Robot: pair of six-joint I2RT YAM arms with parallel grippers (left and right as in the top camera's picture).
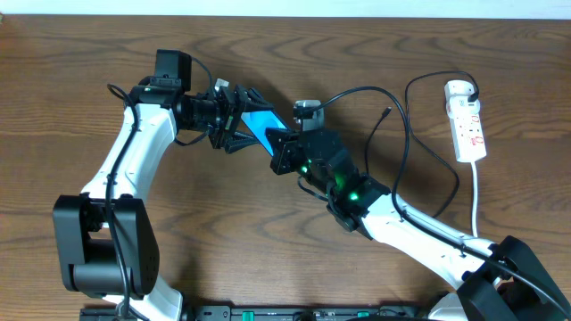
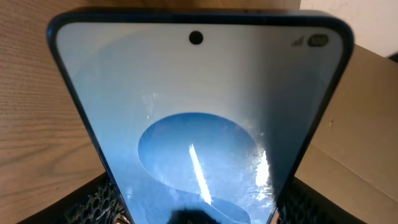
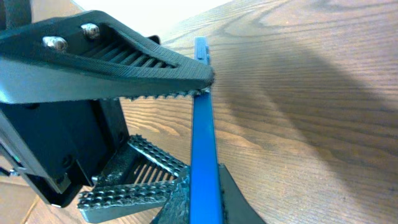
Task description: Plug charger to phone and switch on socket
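The phone (image 1: 261,122), with a bright blue screen, is held above the table between both grippers. My left gripper (image 1: 239,120) is shut on its upper-left end. In the left wrist view the screen (image 2: 199,112) fills the frame, with the gripper (image 2: 196,202) clamped on its sides. My right gripper (image 1: 284,148) is shut on its lower-right end. In the right wrist view the phone (image 3: 202,137) shows edge-on between the jaws (image 3: 205,199). The charger's plug tip (image 1: 385,112) lies free on the table right of the phone. The white socket (image 1: 467,120) lies at the far right.
The thin black charger cable (image 1: 407,134) loops over the table between the right arm and the socket. The socket's white cord (image 1: 475,196) runs toward the front edge. The table is brown wood (image 1: 89,53).
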